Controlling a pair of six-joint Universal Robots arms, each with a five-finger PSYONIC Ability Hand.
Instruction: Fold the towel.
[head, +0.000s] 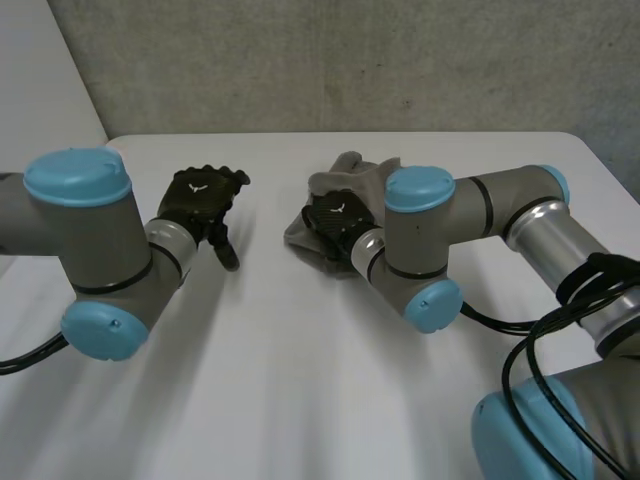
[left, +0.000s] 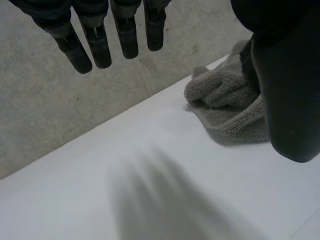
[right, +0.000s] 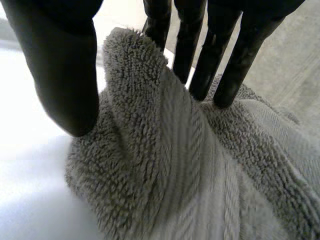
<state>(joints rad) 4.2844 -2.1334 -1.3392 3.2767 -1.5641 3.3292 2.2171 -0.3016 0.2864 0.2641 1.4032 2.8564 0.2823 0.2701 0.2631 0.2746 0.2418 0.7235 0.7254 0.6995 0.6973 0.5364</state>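
Toward the far middle of the white desk (head: 300, 380) lies the grey towel (head: 352, 168), bunched into a rumpled heap. On top of it sits the right hand (head: 338, 220), and a raised ridge of the cloth stands between its thumb and its nearly straight fingers (right: 200, 75), which pinch it from both sides. Well apart from the towel, the left hand (head: 200, 195) hangs above bare desk with its fingers straight and spread, holding nothing.

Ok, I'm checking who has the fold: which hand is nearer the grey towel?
Right. The right hand is on the towel, pinching a ridge of it; the left hand hangs open over bare table, apart from it.
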